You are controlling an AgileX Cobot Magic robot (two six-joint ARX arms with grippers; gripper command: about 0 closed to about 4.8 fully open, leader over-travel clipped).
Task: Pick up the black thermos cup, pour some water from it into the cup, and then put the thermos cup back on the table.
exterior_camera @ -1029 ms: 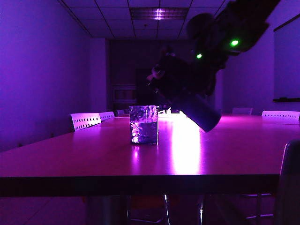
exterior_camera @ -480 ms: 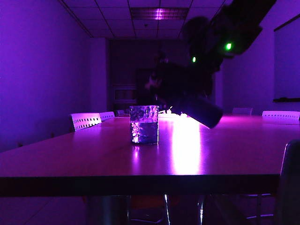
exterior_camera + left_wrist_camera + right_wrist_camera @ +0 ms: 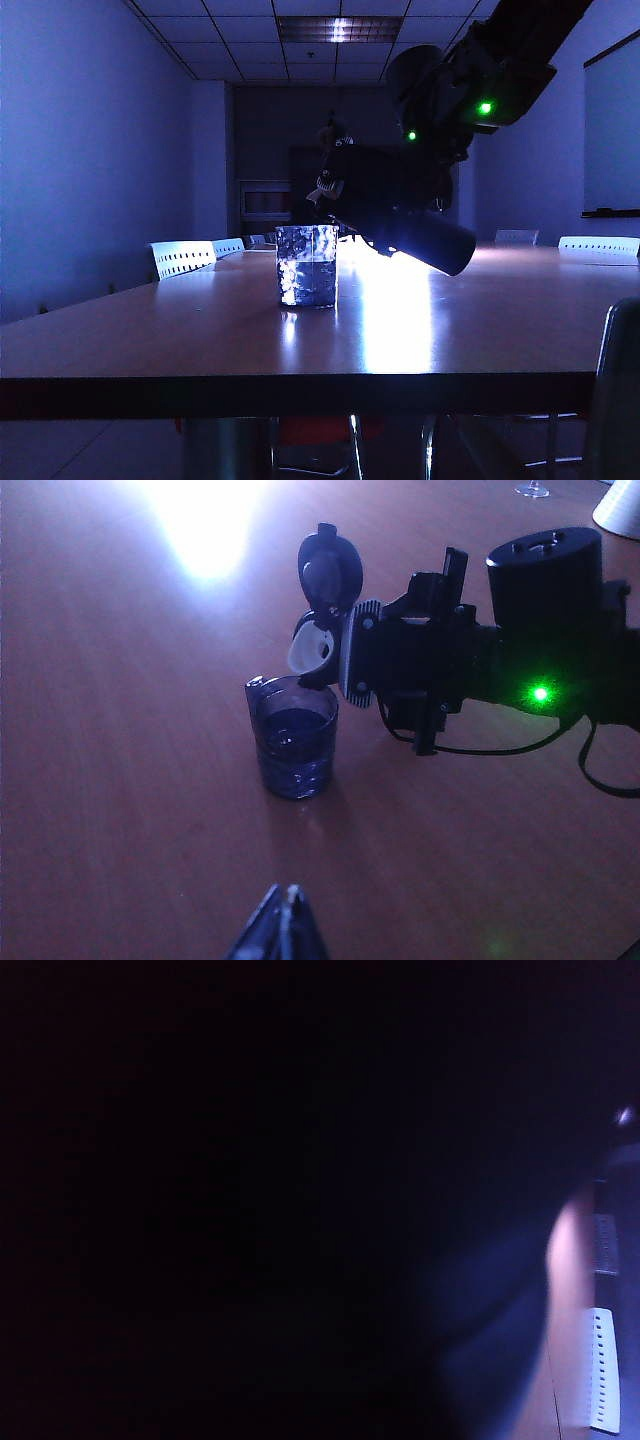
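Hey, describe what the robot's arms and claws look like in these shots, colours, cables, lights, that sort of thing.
The right arm is black and blocky, with small green indicator lights. In the left wrist view its right claw ends in a ribbed pale plate on a black angular body, with a thin black cable looping beneath. Of the left claw, only dark, pointed fingertips show.

Exterior camera is sitting low, near table [image 3: 200, 330] height at the front edge, looking down its length toward the far wall; the glass [image 3: 307, 265] is standing mid-frame, the tilted black flask [image 3: 415, 235] held in the right gripper. Left wrist camera is looking down at a slant from some way off, catching the same glass [image 3: 292, 736], the flask's open lid [image 3: 328, 570] and the right gripper [image 3: 400, 670]. Right wrist camera is sitting almost against the flask [image 3: 200, 1200], nearly black, with a sliver of room at one edge.
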